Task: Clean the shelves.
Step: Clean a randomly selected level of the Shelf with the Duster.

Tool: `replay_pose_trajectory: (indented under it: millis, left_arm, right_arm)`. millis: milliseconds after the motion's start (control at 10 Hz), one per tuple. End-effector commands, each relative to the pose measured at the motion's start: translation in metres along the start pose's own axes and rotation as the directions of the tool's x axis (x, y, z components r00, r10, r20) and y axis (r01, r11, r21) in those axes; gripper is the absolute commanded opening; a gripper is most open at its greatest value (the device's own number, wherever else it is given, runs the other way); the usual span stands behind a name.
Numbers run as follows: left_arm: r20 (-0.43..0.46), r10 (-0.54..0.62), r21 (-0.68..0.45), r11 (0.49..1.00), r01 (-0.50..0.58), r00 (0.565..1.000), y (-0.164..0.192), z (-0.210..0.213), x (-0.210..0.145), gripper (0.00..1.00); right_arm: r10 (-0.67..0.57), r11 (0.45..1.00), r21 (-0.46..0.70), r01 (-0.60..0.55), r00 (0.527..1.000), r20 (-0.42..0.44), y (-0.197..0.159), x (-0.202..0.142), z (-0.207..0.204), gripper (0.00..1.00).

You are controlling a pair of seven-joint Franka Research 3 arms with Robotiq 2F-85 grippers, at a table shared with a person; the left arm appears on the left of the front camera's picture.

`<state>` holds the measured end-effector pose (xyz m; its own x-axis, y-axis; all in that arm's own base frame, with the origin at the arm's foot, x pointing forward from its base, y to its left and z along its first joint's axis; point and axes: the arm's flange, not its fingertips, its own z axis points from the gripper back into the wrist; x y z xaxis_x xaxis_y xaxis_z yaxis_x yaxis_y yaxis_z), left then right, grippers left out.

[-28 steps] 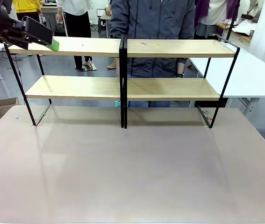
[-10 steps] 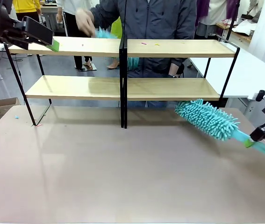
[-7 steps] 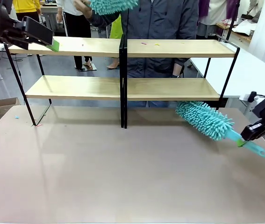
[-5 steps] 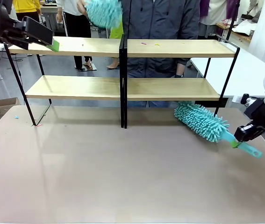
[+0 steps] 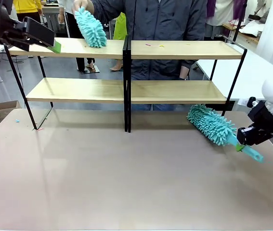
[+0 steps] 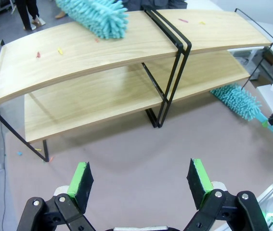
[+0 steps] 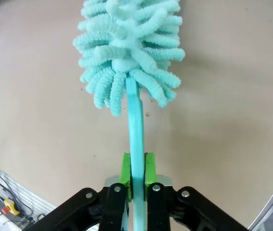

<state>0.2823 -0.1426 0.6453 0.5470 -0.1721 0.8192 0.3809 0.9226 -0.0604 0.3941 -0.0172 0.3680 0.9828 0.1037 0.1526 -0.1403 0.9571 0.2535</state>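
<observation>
Though aloft before, the person's duster (image 5: 90, 27) now on the shelves (image 5: 184, 49).

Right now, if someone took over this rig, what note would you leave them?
Left gripper: open, empty, up by the top-left end of the shelves.
Right gripper: shut on the handle of a teal duster, its head low over the table in front of the lower right board.
Person's hand holds a second duster against the upper left board.
Done: nothing visibly cleared; coloured scraps lie on the upper boards.
Left: sweep the boards.
</observation>
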Motion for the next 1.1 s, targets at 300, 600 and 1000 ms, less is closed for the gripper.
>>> replay_pose_trajectory:
  millis: [300, 600, 1000]
  left_arm:
    - [0.011, 0.001, -0.005, 1.0, -0.001, 1.0, 0.001, 0.0, 0.0, 1.0]
    - [0.011, 0.001, -0.005, 1.0, -0.001, 1.0, 0.001, 0.0, 0.0, 1.0]
    - [0.011, 0.001, -0.005, 1.0, -0.001, 1.0, 0.001, 0.0, 0.0, 1.0]
  right_arm:
    - [-0.151, 0.985, 0.078, 0.151, 0.988, 0.0, 0.004, -0.061, 0.003, 0.12]
    - [-0.219, 0.973, 0.063, 0.223, 0.973, -0.072, 0.004, -0.087, 0.007, 0.12]
    - [-0.354, 0.935, -0.048, 0.351, 0.929, -0.109, 0.0, -0.127, 0.024, 0.12]
